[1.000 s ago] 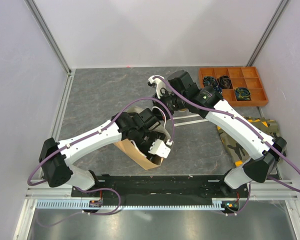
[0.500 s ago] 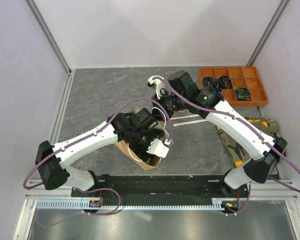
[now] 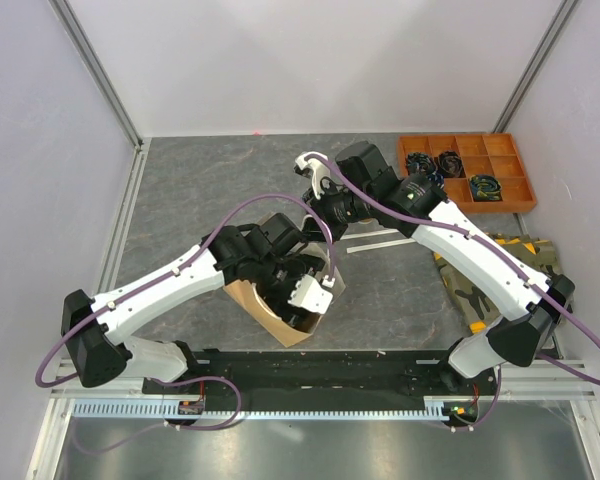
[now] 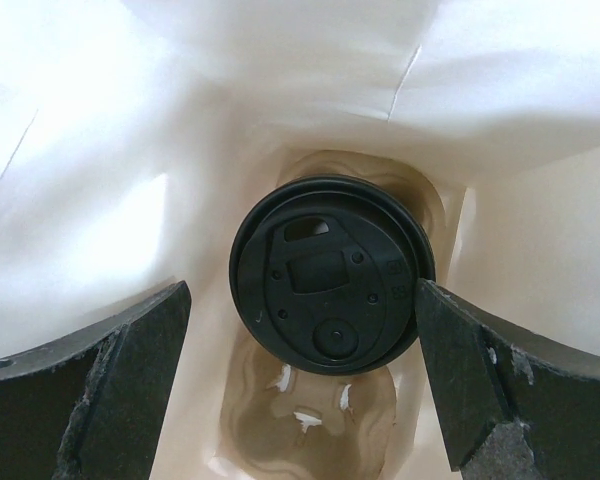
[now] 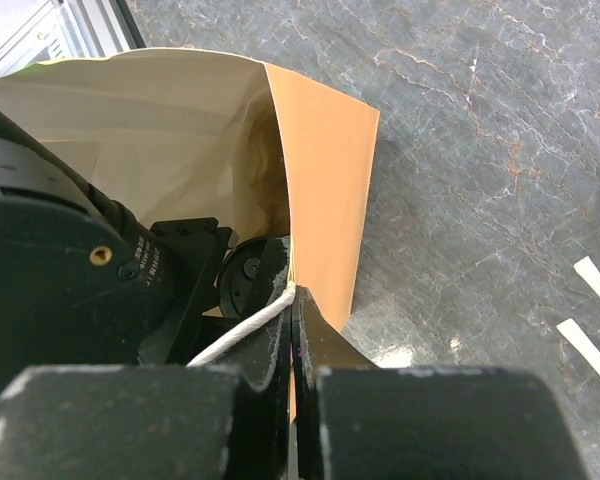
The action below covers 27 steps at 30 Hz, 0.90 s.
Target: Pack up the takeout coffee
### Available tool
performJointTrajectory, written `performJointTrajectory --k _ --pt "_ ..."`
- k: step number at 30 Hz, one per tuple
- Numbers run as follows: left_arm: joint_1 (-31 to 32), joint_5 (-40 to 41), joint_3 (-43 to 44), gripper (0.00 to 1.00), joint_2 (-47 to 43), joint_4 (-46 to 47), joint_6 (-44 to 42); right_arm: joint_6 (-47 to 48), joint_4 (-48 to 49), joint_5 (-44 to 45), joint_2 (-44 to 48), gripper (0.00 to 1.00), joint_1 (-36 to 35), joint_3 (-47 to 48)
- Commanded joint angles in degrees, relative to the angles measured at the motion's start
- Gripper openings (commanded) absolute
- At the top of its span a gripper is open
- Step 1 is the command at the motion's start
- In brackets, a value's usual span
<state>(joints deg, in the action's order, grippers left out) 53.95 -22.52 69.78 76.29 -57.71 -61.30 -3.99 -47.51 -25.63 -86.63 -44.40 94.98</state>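
The tan paper bag (image 3: 248, 297) stands tilted on the table with its mouth open. My left gripper (image 4: 302, 290) is open and reaches down inside it (image 3: 302, 300). Below it, one coffee cup with a black lid (image 4: 330, 290) sits in the brown pulp carrier (image 4: 310, 440) at the bag's bottom. The fingers (image 4: 130, 370) stand on either side of the lid and grip nothing. My right gripper (image 5: 292, 300) is shut on the bag's rim (image 5: 325, 190) next to a white handle cord (image 5: 245, 330) and holds the mouth open (image 3: 310, 208). Other cups are hidden.
An orange compartment tray (image 3: 467, 172) with small dark items stands at the back right. A camouflage cloth (image 3: 500, 275) lies at the right. White strips (image 3: 380, 238) lie on the grey table to the right of the bag, and they show in the right wrist view (image 5: 590, 300).
My left gripper has risen a little inside the bag. The right arm has stayed on the bag's rim.
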Motion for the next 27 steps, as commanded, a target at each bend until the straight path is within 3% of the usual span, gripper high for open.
performJointTrajectory --k 1,27 --pt "-0.5 -3.7 0.5 1.00 -1.4 -1.1 -2.6 1.4 0.9 0.4 1.3 0.00 -0.2 3.3" --pt "-1.8 -8.0 5.8 1.00 -0.2 -4.2 -4.8 8.6 -1.4 4.5 1.1 0.00 -0.7 4.7"
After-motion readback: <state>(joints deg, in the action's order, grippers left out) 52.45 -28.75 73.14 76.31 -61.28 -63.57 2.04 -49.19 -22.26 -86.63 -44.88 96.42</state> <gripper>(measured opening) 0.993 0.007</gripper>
